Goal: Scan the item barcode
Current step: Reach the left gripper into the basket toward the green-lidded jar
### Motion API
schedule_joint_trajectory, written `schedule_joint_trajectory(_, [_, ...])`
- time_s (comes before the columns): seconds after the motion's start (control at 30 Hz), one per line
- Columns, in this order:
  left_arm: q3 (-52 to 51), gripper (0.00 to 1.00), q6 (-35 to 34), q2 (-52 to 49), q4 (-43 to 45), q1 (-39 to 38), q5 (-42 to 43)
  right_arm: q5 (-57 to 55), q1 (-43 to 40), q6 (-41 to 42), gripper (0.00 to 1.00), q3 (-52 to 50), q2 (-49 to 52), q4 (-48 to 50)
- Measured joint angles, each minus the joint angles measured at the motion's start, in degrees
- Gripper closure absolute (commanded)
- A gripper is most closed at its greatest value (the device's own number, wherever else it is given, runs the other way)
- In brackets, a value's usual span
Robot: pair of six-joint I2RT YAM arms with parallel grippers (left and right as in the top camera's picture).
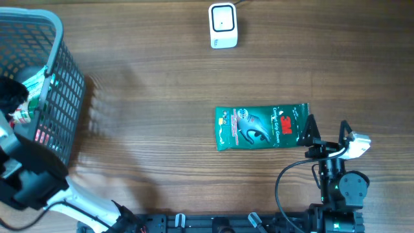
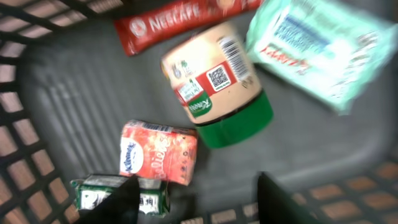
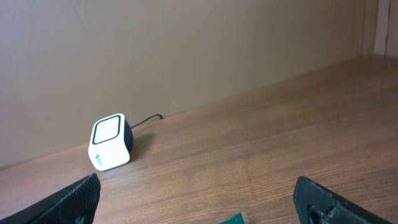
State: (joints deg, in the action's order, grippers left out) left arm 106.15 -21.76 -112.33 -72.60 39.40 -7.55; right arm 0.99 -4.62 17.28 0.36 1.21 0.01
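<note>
Wood-grain table point(image 1: 149, 84): brown, grain running left to right, evenly lit. Beyond its far edge stands a plain, matte beige wall point(image 3: 186, 50).

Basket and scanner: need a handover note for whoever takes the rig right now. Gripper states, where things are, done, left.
Left gripper: open, empty, down inside the basket, over a red tissue box and a green-lidded jar.
Right gripper: open, empty, at the right end of the green glove pack lying on the table.
Scanner: far side of the table, nothing in front of it.
Done: nothing visibly scanned; glove pack's status unknown.
Left: grip an item and show its barcode to the scanner.
</note>
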Motion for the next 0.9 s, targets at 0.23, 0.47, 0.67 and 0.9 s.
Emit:
schedule_joint_trajectory(0.23, [1.03,0.00,-0.98,2.91,-0.07,0.00,-0.04,0.00,0.00,0.00,0.00,-0.02,0.00,0.00])
schedule_joint_trajectory(0.47, [-1.44,0.00,-22.43,2.95,0.81,0.00,-2.25,0.00,0.00,0.00,0.00,-0.02,0.00,0.00])
schedule_joint_trajectory(0.67, [-12.74,0.00,-38.88,2.91,4.76,0.00,-4.63,0.00,0.00,0.00,0.00,0.00,0.00,0.00])
schedule_joint_trajectory(0.9, [-22.95,0.00,-53.96,2.80,15.67,0.00,-5.27,0.00,0.00,0.00,0.00,0.00,0.00,0.00])
